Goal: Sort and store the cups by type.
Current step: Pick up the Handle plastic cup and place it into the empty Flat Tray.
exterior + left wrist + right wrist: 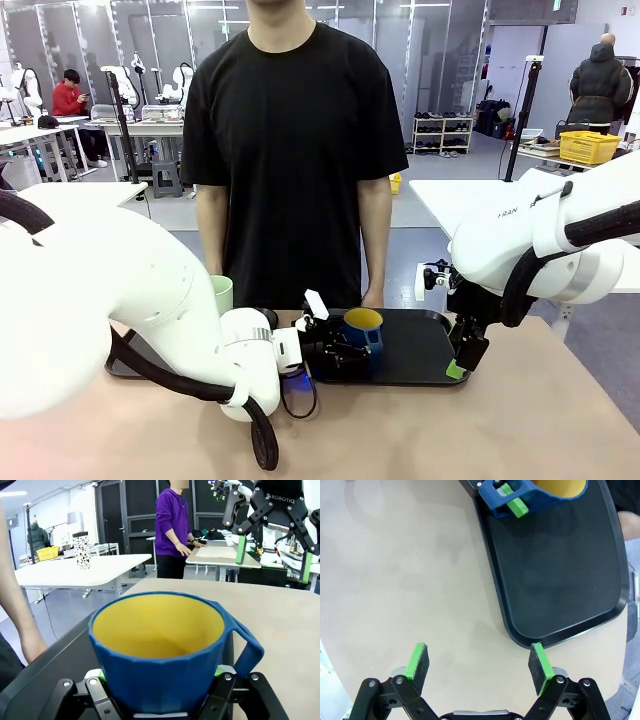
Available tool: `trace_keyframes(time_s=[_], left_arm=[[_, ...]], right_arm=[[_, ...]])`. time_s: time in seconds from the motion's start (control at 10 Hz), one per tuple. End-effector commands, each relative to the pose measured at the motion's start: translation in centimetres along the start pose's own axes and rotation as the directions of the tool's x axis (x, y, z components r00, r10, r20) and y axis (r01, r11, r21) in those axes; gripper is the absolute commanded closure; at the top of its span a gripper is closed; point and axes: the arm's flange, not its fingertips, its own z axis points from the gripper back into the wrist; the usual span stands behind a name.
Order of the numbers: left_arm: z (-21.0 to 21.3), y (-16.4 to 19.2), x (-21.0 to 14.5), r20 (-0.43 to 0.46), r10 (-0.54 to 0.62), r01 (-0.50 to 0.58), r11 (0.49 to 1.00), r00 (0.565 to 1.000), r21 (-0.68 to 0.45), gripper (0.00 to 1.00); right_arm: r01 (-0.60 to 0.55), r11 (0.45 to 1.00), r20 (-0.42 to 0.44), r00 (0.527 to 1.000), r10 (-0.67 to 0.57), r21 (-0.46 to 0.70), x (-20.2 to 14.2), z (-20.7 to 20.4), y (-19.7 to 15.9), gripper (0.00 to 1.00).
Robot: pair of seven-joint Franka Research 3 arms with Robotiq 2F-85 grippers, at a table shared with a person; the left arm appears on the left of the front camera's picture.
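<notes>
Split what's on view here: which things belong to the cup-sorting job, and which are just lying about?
Part of the job:
- blue mug, clamped in the left tool over the black tray
- green cup, behind the left arm
- right tool, open, holding nothing

Just lying about:
- speckled tumbler on a far white table
- yellow crate in the background

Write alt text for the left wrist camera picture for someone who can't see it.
A dark blue mug with a yellow inside sits clamped between the left gripper, handle to the picture's right, above a black tray. Beyond it, the right gripper hangs open over the tan table.
</notes>
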Motion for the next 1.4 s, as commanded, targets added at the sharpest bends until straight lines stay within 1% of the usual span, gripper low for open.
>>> trace_keyframes(time_s=[0.0, 0.1, 0.2, 0.3, 0.4, 0.8, 1.3], left_arm=[[1.3, -2.1, -2.3, 0.026, -0.007, 0.006, 1.000, 1.000, 0.015, 0.27], [1.5, -2.1, -2.3, 0.029, -0.001, 0.000, 1.000, 1.000, 0.014, 0.20], [1.7, -2.1, -2.3, 0.029, 0.006, -0.006, 1.000, 1.000, 0.014, 0.15], [1.8, -2.2, -2.3, 0.034, 0.008, -0.009, 1.000, 0.999, 0.015, 0.02], [1.8, -2.2, -2.2, 0.037, 0.007, -0.007, 1.000, 0.999, 0.014, 0.00], [2.4, -2.4, -1.8, 0.068, 0.005, -0.007, 1.000, 0.998, 0.017, 0.00], [3.3, -2.8, -1.1, 0.068, 0.016, -0.017, 1.000, 0.998, 0.017, 0.00]], right_arm=[[-0.008, 1.000, -0.004, 1.000, 0.008, -0.007, -0.3, 0.1, 0.2, 0.00], [-0.008, 1.000, -0.004, 1.000, 0.008, -0.007, -0.3, 0.1, 0.2, 0.00], [-0.008, 1.000, -0.004, 1.000, 0.008, -0.007, -0.3, 0.1, 0.2, 0.00], [-0.008, 1.000, -0.004, 1.000, 0.008, -0.007, -0.3, 0.1, 0.2, 0.00], [-0.008, 1.000, -0.004, 1.000, 0.008, -0.007, -0.3, 0.1, 0.2, 0.00], [-0.008, 1.000, -0.004, 1.000, 0.008, -0.007, -0.3, 0.1, 0.2, 0.00], [-0.008, 1.000, -0.004, 1.000, 0.008, -0.007, -0.3, 0.1, 0.2, 0.00]])
